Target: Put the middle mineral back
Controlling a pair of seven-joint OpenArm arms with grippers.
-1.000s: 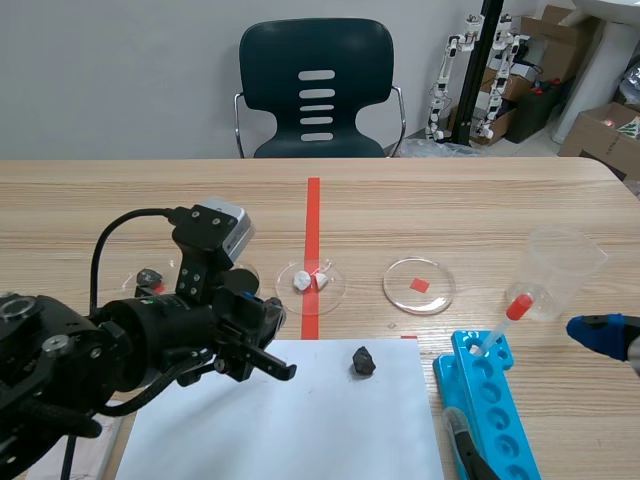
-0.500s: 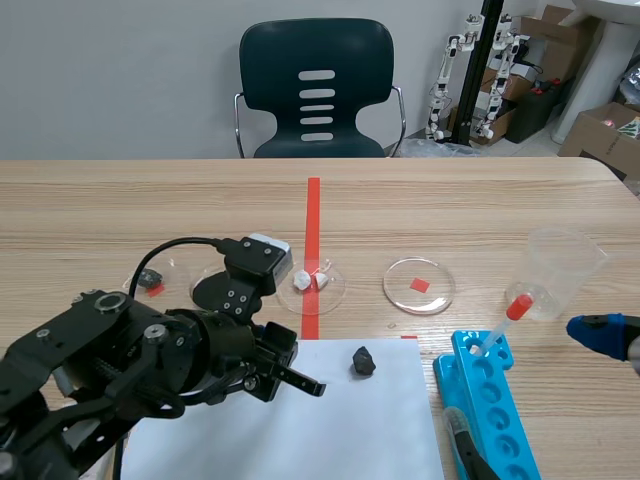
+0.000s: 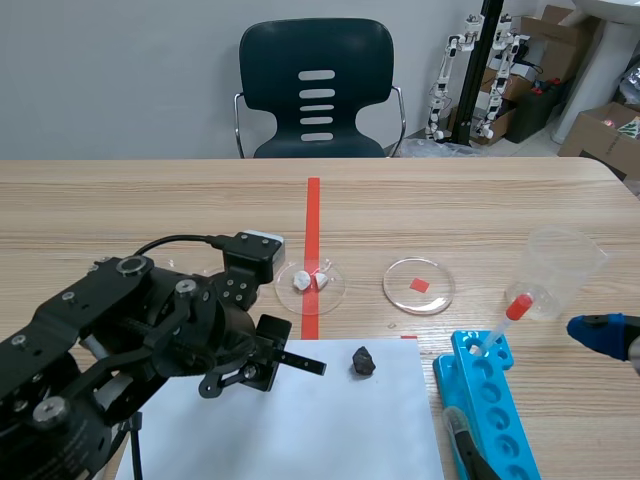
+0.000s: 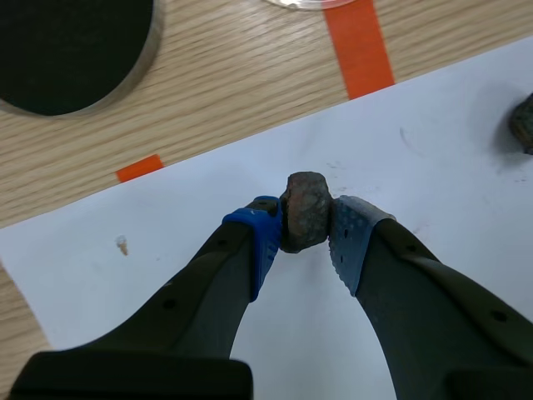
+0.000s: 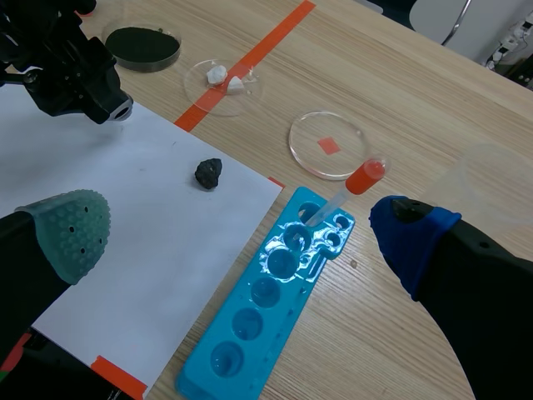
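Observation:
My left gripper (image 4: 306, 229) is shut on a brown-grey mineral (image 4: 306, 210), held just over the white paper (image 4: 433, 167). In the scene view this gripper (image 3: 305, 364) sits above the paper's (image 3: 330, 430) left half, and the arm hides the mineral it holds. A dark mineral (image 3: 363, 361) lies on the paper a little to the gripper's right, also visible as the dark mineral (image 4: 525, 123). A petri dish (image 3: 330, 290) with two white minerals stands on the red tape line beyond the paper. My right gripper (image 5: 240, 223) hangs open and empty high over the table's right side.
An empty petri dish (image 3: 419, 284) with a red mark sits right of the tape. A clear beaker (image 3: 562, 272), a blue tube rack (image 3: 490, 410) and a red-capped tube (image 3: 505, 320) occupy the right. A dish of black material (image 4: 67, 50) lies ahead-left of my left gripper.
The left arm has swung right and forward over the paper, bringing its gripper nearer the dark mineral and covering the dishes at the left. The right gripper has stayed still.

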